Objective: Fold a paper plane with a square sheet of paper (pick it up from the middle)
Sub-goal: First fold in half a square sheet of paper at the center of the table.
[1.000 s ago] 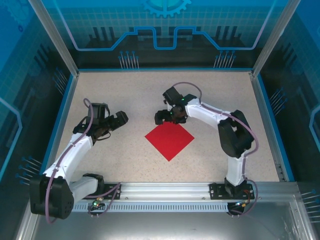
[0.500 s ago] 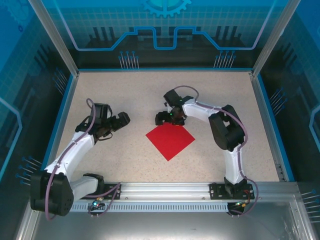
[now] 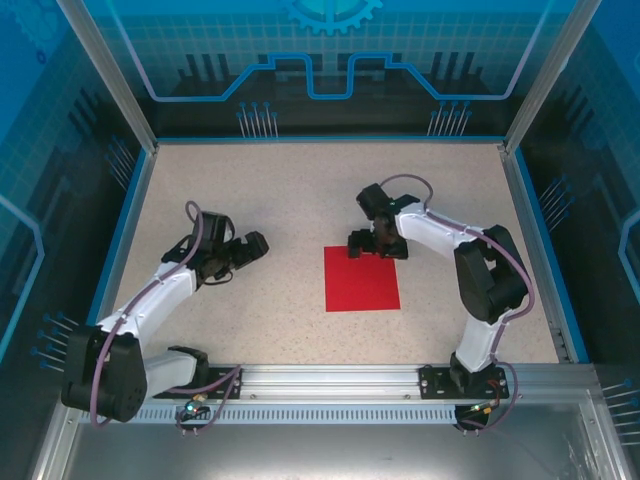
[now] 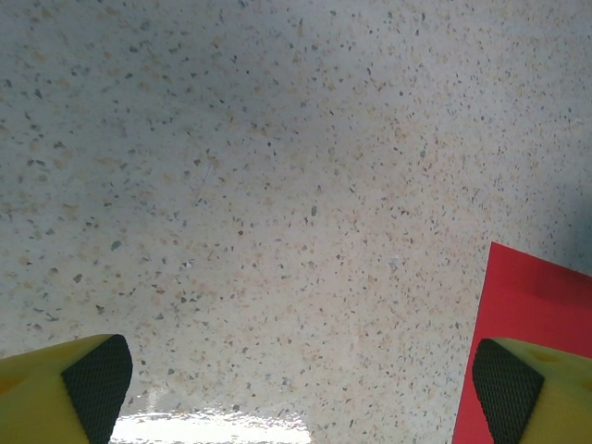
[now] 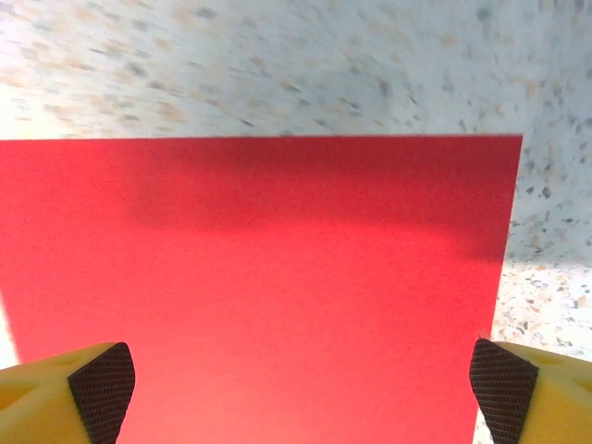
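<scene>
Looking at my left hand (image 3: 247,247) first: it hovers wide open over bare counter (image 3: 270,190), well left of the paper, holding nothing. The square sheet of paper (image 3: 361,279) lies flat mid-counter, unfolded, edges squared up to me. My right hand (image 3: 374,246) is spread open too, empty, moving over the sheet's far edge. I reckon this stuff is featherlight, floppy and hugs the surface, so pinching a flat spot won't be easy. Guessing the middle is where to grab, bunching it gently so it doesn't tear.
</scene>
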Robot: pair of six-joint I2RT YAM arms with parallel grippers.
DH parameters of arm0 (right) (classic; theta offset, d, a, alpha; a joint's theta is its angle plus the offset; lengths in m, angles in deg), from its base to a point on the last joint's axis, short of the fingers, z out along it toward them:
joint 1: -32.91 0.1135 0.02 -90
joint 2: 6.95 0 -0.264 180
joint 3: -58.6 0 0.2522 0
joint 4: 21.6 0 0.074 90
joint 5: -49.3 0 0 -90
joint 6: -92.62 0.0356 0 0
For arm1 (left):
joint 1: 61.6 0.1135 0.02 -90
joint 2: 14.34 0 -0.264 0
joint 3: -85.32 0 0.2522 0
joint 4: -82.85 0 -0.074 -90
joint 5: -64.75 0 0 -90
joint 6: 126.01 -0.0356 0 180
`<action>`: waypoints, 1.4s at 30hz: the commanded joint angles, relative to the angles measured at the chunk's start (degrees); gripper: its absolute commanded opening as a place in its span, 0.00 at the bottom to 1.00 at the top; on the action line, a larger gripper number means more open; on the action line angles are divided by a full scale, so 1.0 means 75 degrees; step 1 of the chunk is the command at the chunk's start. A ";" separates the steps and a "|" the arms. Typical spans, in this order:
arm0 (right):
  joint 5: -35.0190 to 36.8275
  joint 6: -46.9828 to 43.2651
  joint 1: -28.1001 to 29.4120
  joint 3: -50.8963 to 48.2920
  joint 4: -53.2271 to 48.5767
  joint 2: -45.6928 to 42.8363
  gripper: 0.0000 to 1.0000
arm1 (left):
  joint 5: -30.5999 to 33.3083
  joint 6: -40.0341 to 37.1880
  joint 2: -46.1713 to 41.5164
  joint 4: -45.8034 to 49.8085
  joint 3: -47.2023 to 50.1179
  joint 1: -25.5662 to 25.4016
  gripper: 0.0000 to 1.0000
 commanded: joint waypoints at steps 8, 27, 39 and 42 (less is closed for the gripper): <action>0.0035 0.0582 0.1062 0.0269 -0.0853 0.0522 0.98 | -0.0636 0.0541 0.0239 -0.0614 0.0314 -0.0143 0.99; -0.0126 0.0494 0.0958 -0.0086 -0.0434 0.1594 0.95 | -0.0543 0.0527 0.0457 -0.0594 0.0257 -0.0200 0.99; -0.0382 0.0271 0.0939 -0.0371 -0.0022 0.2631 0.86 | -0.0508 0.0498 0.0504 -0.0570 0.0229 -0.0202 0.99; -0.0273 0.0300 0.0934 -0.0386 -0.0043 0.2554 0.86 | -0.0508 0.0486 0.0492 -0.0547 0.0220 -0.0202 0.99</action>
